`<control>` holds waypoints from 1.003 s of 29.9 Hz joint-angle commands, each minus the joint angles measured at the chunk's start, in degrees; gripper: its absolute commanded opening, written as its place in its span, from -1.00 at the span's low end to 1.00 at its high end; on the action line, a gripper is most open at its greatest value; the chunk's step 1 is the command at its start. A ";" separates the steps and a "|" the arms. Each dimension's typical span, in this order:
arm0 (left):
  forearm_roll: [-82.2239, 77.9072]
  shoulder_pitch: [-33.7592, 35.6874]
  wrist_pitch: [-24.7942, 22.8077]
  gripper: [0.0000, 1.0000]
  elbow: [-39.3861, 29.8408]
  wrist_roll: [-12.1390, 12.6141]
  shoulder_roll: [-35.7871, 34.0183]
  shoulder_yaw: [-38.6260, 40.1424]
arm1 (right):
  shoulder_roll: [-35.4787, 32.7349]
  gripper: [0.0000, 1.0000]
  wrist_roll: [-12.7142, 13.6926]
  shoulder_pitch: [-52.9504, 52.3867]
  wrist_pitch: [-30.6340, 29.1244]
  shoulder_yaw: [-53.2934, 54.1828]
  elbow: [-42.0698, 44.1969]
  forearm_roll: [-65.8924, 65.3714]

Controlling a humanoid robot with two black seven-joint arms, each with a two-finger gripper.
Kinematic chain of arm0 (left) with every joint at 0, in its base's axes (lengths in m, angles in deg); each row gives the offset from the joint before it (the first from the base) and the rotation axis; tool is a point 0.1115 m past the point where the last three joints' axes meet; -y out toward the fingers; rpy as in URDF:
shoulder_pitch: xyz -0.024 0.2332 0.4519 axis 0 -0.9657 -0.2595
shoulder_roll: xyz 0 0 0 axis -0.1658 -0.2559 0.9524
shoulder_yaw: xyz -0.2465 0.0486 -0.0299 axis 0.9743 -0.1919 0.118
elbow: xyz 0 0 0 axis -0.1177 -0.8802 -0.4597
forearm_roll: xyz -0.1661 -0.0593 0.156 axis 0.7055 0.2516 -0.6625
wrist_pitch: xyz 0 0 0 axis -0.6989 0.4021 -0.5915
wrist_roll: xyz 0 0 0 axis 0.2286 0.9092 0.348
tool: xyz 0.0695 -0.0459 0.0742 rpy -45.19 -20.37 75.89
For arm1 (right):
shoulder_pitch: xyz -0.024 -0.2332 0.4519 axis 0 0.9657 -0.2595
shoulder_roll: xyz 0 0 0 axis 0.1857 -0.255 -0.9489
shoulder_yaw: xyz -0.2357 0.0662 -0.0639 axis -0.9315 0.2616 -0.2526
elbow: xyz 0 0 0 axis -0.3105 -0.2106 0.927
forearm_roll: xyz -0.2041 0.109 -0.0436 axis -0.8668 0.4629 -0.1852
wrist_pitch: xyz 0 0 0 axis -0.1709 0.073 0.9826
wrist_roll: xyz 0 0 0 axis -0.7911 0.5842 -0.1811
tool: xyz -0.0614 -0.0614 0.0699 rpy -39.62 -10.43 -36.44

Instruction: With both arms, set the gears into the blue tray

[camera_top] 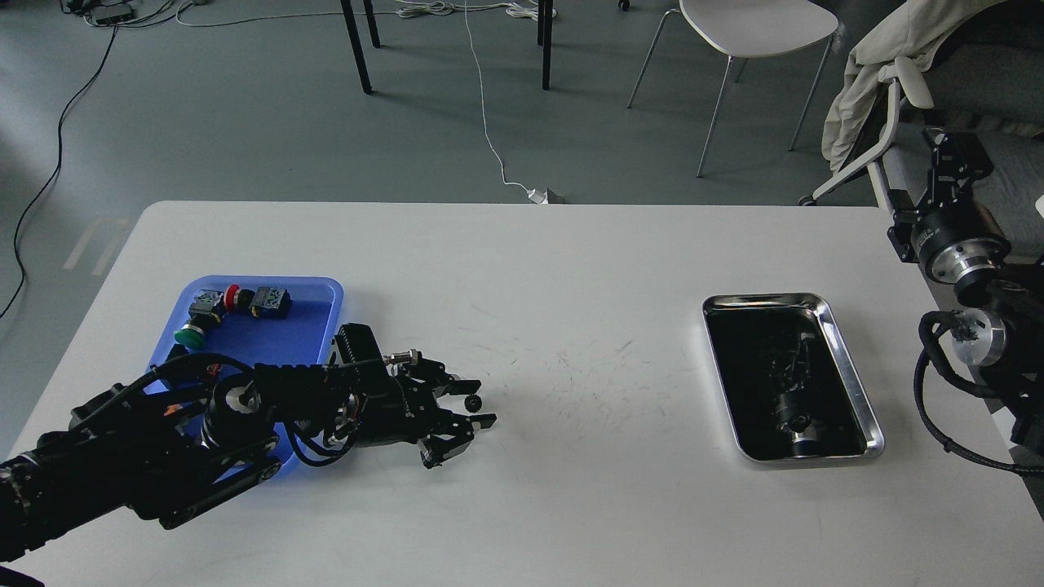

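Note:
One small black gear (472, 402) lies on the white table, right of the blue tray (322, 306). My left gripper (477, 402) is low over the table, open, with a fingertip on either side of the gear and a gap still showing. The left arm covers the tray's near half. My right arm stays at the table's right edge, off the tabletop; its gripper (953, 163) points up and away, too dark for me to separate the fingers. No gears show in the visible part of the blue tray.
Several coloured push-button switches (232, 306) sit at the blue tray's far end. A shiny steel tray (848, 367) with dark parts inside stands on the right. A white chair (750, 33) and cables are on the floor behind the table.

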 commanded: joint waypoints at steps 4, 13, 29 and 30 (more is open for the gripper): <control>0.00 -0.01 0.00 0.03 0.00 0.00 0.00 0.00 | 0.03 0.89 0.00 0.00 0.00 0.00 0.01 0.00; 0.00 -0.01 -0.09 -0.54 2.72 0.00 0.27 0.00 | 0.47 0.89 0.00 0.09 0.17 -0.17 1.06 0.00; 0.00 -0.36 -0.09 -0.84 3.43 0.00 0.44 0.00 | 0.73 0.89 0.00 0.09 0.09 -0.17 2.03 0.00; 0.00 -0.36 -0.09 -0.84 3.43 0.00 0.18 0.00 | 1.08 0.89 0.00 0.09 0.09 -0.17 2.46 0.09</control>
